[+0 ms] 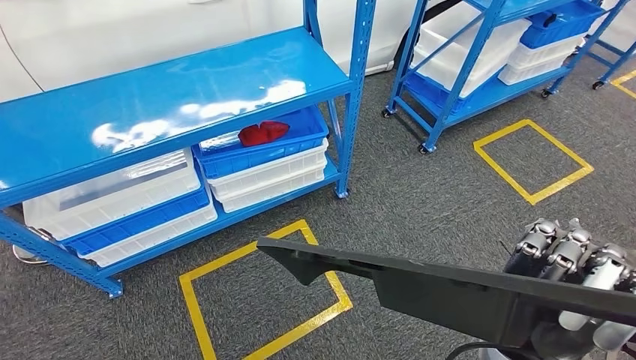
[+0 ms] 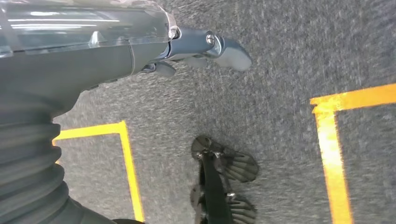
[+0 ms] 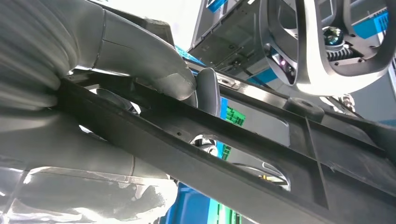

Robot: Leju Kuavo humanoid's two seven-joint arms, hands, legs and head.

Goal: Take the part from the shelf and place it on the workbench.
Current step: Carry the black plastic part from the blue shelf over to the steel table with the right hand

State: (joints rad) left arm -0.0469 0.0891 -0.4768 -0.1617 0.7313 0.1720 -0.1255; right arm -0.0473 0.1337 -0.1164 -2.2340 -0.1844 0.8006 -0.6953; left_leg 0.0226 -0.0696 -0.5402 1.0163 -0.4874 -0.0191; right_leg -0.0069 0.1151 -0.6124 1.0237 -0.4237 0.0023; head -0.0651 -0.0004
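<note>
Held in the right hand [image 1: 577,259]: a long black part [image 1: 420,285], flat and narrow, gripped at its wide end low at the right of the head view. Reaches from that hand away to the left, well past the fingers, with its pointed free end over the grey carpet [image 1: 420,195] beside a yellow tape square [image 1: 262,300]. From the head view: fingers [image 1: 551,247] curled over the upper edge of the part, and further ahead a blue shelf [image 1: 165,105] with white and blue bins and a red thing [image 1: 262,133] in one blue bin [image 1: 300,139]. From the right wrist view, very close: thick grey thumb [image 3: 154,70] pressed on one face of the part [image 3: 261,154], with ribs and openings of the part plain to see. In the left wrist view: left hand [image 2: 201,51] hanging over the carpet [image 2: 280,56], nothing in it, fingers partly hidden, but spread open. Yellow tape lines [image 2: 331,140] on the floor below that hand.
</note>
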